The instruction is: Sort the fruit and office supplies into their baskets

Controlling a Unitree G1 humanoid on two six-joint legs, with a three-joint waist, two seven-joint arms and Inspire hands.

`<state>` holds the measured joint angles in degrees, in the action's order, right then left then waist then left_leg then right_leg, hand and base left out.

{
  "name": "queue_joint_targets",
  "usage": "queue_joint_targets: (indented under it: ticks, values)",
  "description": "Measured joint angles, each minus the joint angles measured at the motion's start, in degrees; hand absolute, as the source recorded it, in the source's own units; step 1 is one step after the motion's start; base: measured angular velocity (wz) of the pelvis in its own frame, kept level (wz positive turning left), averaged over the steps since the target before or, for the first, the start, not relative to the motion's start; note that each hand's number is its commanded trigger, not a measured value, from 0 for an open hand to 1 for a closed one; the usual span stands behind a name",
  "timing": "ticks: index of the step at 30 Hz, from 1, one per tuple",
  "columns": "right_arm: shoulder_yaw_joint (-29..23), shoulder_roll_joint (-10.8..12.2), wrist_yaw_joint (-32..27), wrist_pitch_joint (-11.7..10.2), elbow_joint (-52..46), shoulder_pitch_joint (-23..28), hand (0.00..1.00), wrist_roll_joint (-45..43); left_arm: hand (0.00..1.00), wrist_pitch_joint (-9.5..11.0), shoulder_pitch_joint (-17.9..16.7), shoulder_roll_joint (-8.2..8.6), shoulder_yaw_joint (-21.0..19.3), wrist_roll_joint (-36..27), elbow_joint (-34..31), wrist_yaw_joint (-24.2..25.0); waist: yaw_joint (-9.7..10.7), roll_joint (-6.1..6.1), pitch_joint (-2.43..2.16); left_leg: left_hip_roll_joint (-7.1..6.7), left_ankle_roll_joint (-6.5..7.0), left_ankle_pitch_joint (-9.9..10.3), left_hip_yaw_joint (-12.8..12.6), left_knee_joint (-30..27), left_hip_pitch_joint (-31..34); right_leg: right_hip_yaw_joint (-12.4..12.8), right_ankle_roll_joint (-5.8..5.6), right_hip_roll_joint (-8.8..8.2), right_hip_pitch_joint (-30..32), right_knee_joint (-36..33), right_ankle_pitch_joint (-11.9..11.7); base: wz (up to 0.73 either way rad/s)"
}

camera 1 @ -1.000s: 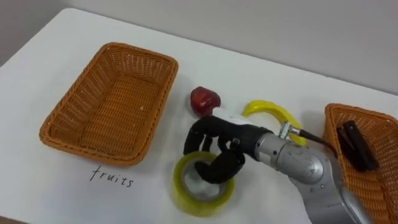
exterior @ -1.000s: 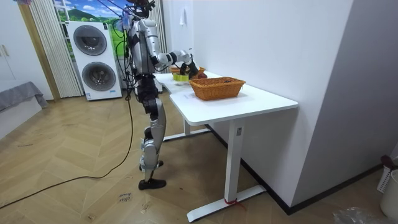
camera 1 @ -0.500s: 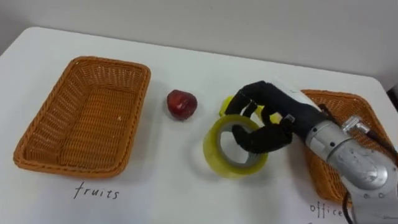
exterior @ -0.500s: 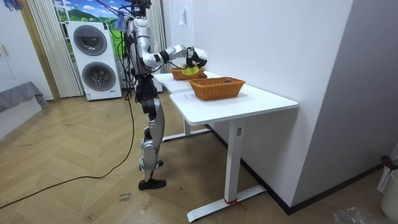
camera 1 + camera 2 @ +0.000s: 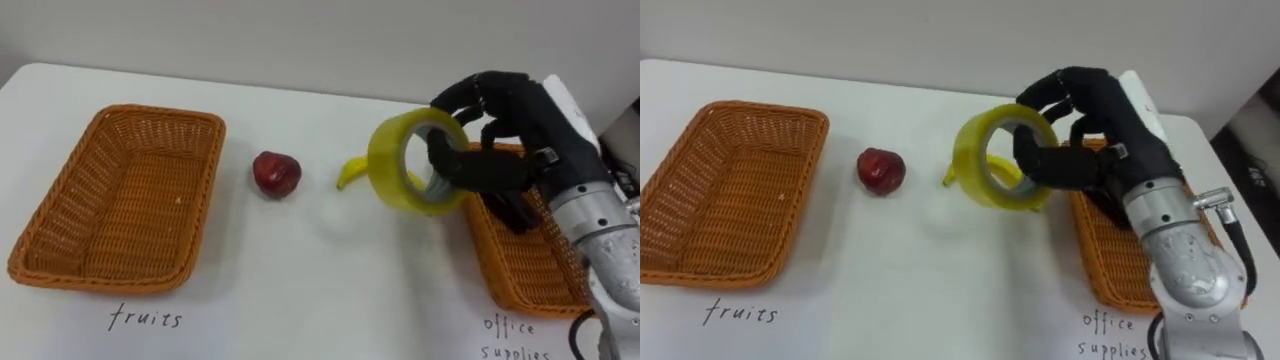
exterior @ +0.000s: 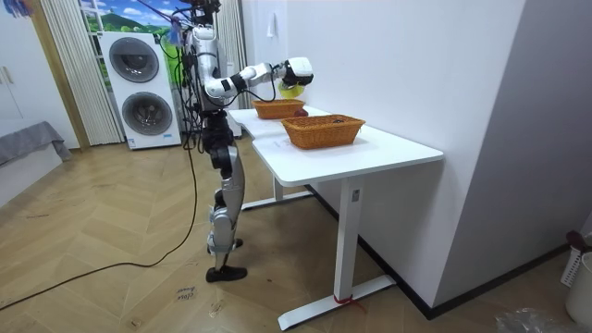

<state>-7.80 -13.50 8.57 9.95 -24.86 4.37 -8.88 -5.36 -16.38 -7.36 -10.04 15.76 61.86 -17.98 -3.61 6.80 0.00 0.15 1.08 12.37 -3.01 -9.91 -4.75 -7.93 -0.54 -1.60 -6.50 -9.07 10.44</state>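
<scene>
White rectangular table [image 5: 300,290] carries the right-hand orange wicker basket [image 5: 520,275]. Far left of it sits a matching empty basket [image 5: 70,215]. Above its left rim, the black right hand [image 5: 520,130] curls through a lifted yellow tape roll [image 5: 385,165]. Left of that basket lie a red apple [image 5: 276,173] and, nearer it, a yellow banana [image 5: 352,172].

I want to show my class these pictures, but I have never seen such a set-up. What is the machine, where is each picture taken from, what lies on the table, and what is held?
It is a humanoid robot standing at a white table. Two pictures come from the two eyes of a camera on its head, looking down; the third from a camera in the room, seeing the robot from the side. On the table lie a red apple, a banana, a left basket and a right basket with a dark object inside. Its right hand is curled round a roll of yellow tape, held above the table near the right basket.
</scene>
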Motion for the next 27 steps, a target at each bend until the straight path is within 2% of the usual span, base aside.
queue_joint_targets:
  ticks: [2,8,10,13,18,24,27]
  values:
    - [-0.93,-0.06,-3.13,-1.85,1.82,0.08,1.0,0.11,0.0,0.0,-0.45,0.04,-0.02,0.03,-0.01,0.0,0.61,-0.35,0.13,-0.05,0.0,0.0,0.02,0.0,-0.01,-0.11,0.0,0.04,-0.07,0.03,0.0,0.0]
    - [-4.21,-0.23,-9.22,-1.87,8.22,0.05,1.0,0.09,0.0,-0.05,-1.92,0.34,-0.94,0.11,-0.05,0.01,1.95,-0.81,-0.06,-0.02,0.0,0.0,0.02,0.15,-0.23,-0.39,0.0,-0.07,-0.21,0.19,0.0,0.0]
    - [-4.95,-0.24,-11.2,-1.87,9.77,0.05,1.0,0.07,0.0,-0.15,-1.95,0.37,-1.0,0.16,-0.04,0.01,2.0,-1.08,0.08,0.02,0.0,0.0,-0.08,0.24,-0.63,-0.37,0.0,-0.09,-0.42,0.21,0.0,0.0]
    - [-5.38,-0.24,-13.65,-1.86,11.62,0.06,1.0,0.06,0.0,-0.47,-1.95,0.39,-2.12,0.17,-0.08,0.01,2.27,-1.36,0.04,0.03,0.0,0.0,-0.14,0.3,-0.96,-0.35,-0.01,-0.05,-0.74,0.21,0.0,-0.01]
    - [-7.37,-0.41,-16.01,-1.68,13.28,0.05,1.0,2.97,0.0,-1.19,-2.06,1.01,-3.35,0.15,-0.41,-0.41,2.56,-1.22,-0.02,0.14,0.0,-0.01,-0.18,0.3,-1.25,-0.24,0.0,-0.08,-0.68,0.17,0.0,-0.01]
    - [-9.13,-0.42,-17.34,-1.06,13.36,0.06,1.0,1.51,0.0,-2.8,-2.2,1.38,-3.35,0.17,-0.5,-0.14,4.66,-0.8,-0.12,0.08,0.0,-0.01,-0.22,0.44,-1.88,-0.09,-0.01,-0.03,-1.41,-0.09,0.0,0.0]
    - [-10.22,-1.29,-19.05,-1.06,14.26,0.05,1.0,1.53,0.0,-3.02,-2.19,1.36,-3.37,0.1,-0.5,0.03,5.15,-0.73,-0.09,0.08,0.0,-0.01,-0.62,0.41,-2.05,0.18,-0.01,0.01,-1.18,-0.71,0.0,-0.07]
